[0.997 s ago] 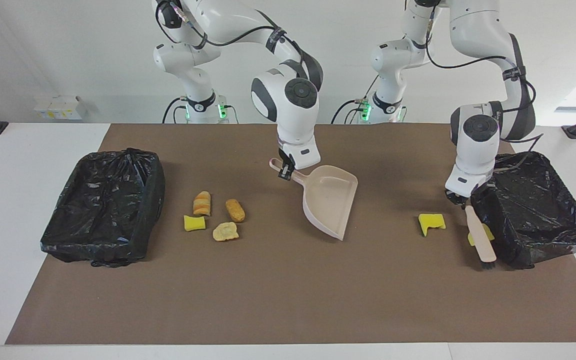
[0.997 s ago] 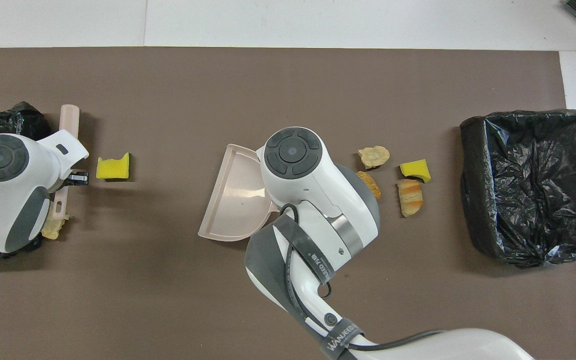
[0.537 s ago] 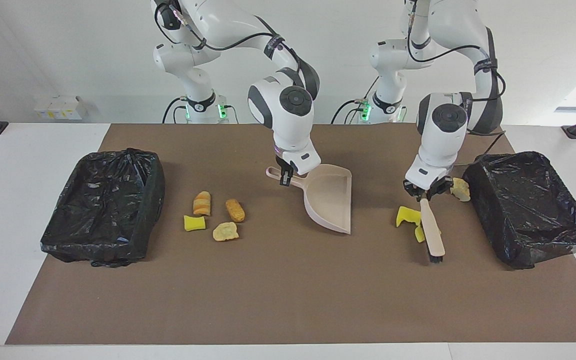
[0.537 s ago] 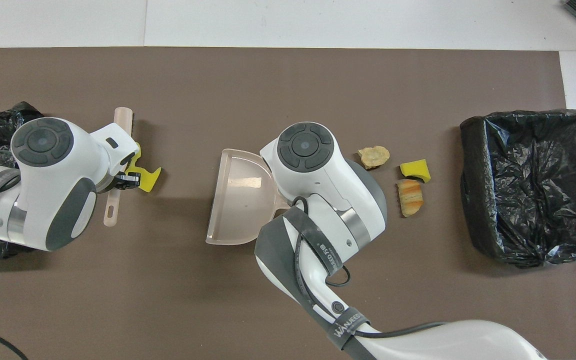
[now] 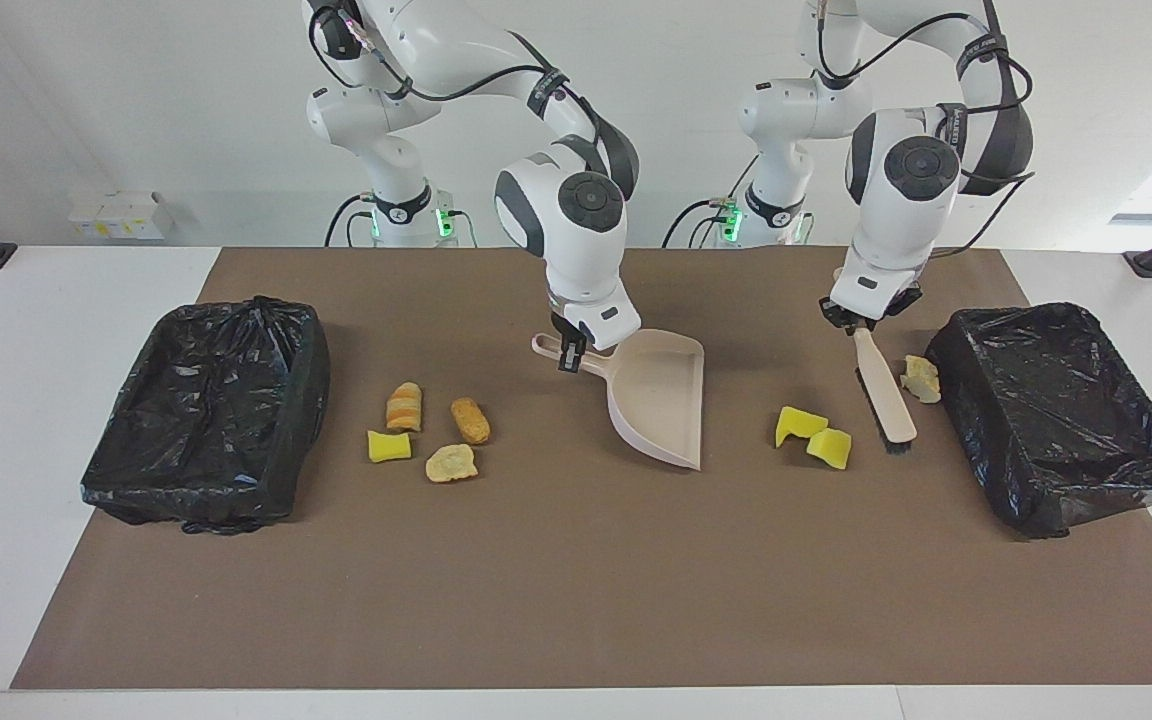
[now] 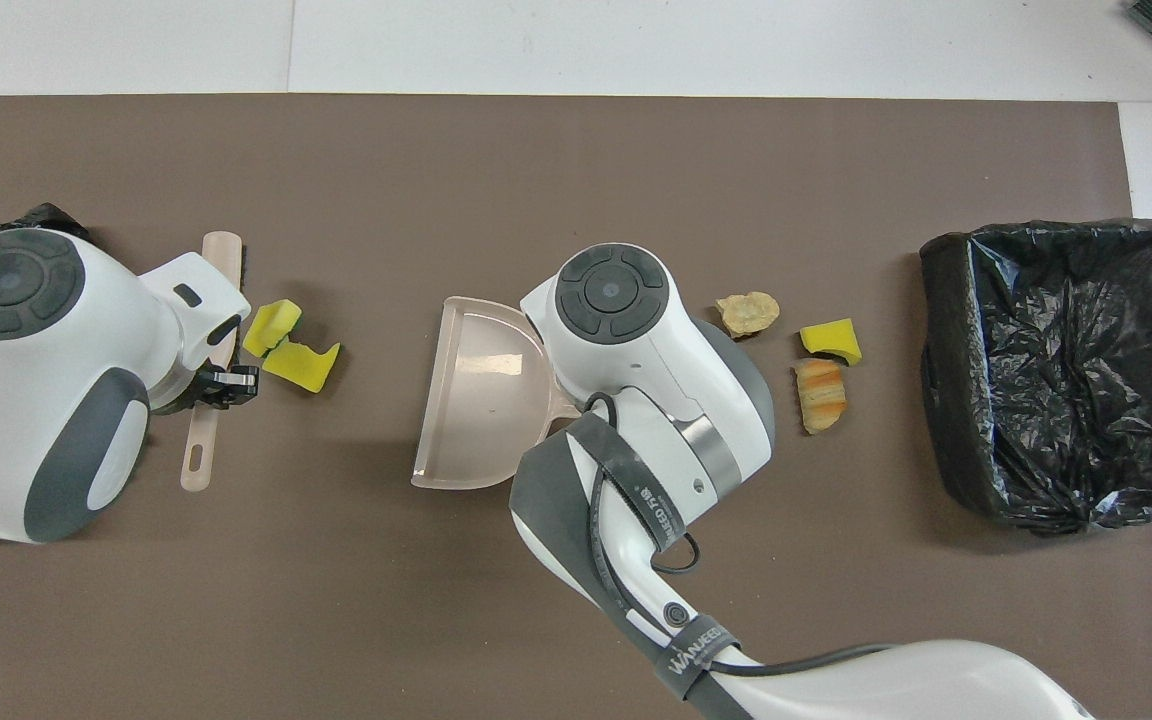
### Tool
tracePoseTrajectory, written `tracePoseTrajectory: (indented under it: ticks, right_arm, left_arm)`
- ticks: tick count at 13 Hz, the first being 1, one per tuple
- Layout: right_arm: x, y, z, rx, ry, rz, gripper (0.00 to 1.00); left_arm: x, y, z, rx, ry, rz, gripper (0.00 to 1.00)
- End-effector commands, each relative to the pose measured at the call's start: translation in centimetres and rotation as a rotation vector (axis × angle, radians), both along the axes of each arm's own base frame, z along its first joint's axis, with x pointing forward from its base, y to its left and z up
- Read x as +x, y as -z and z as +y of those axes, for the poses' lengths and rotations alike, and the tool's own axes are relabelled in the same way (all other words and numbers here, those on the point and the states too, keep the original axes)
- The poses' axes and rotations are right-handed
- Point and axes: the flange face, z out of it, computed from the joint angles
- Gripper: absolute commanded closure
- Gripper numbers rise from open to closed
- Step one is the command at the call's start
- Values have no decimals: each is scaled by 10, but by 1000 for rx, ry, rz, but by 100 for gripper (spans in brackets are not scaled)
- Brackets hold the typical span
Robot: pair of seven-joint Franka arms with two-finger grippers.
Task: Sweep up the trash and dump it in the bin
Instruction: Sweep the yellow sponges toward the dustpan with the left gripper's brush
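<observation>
Seven scraps, two bins, one dustpan and one brush are seen.
Two yellow scraps (image 5: pixel 813 437) lie between the dustpan (image 5: pixel 658 398), gripped by the right gripper (image 5: pixel 569 352), and the brush (image 5: pixel 882 388), gripped by the left gripper (image 5: pixel 854 322); four scraps (image 5: pixel 428 432) lie beside one bin (image 5: pixel 206 410), one tan scrap (image 5: pixel 921 379) beside the other bin (image 5: pixel 1061 410).

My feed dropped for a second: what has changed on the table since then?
The left pincer, shut on the brush, swept it from beside its bin toward the dustpan, nudging two yellow sponge pieces together, then drew back. The right pincer turned the dustpan slightly. The four scraps by the other bin stayed put.
</observation>
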Motion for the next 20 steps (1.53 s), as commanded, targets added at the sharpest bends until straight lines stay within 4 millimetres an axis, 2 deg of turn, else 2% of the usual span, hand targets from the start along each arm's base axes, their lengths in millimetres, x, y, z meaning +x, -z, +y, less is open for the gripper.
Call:
tracePoseTrajectory:
  ticks: [1,2,4,6,8,11,13,14,16,17,18,20]
  right_arm:
    - [-8,-1,-1,9,18,6,100]
    - [-11,-2,2,8,12,7,100]
    - [-16,0,4,4,9,14,100]
    - [-15,0,3,7,11,10,100]
    - [-14,0,2,8,13,11,100]
    - [-11,0,-1,8,17,11,100]
    - [-10,-1,-4,-7,7,11,100]
    - [-9,-1,-5,-9,9,12,100]
    - [-9,-1,-7,-19,11,20,100]
    - [-12,-3,-4,-27,10,24,100]
    - [-15,-5,0,-37,6,20,100]
    - [-14,0,-4,-35,11,10,100]
  left_arm:
    - [-46,19,47,51,-57,-35,100]
    - [-55,24,60,55,-71,-50,100]
    - [-61,22,73,159,-19,-43,100]
    - [-73,49,77,210,19,4,100]
    - [-78,65,79,191,29,-9,100]
    - [-76,83,75,163,29,-33,100]
    - [-72,85,51,96,-40,-71,100]
    - [-69,83,29,65,-26,-81,100]
    - [-64,73,4,44,2,-101,100]
    - [-60,59,-15,41,31,-121,100]
    - [-53,41,-20,47,27,-122,100]
    - [-35,-9,-19,21,-16,-130,100]
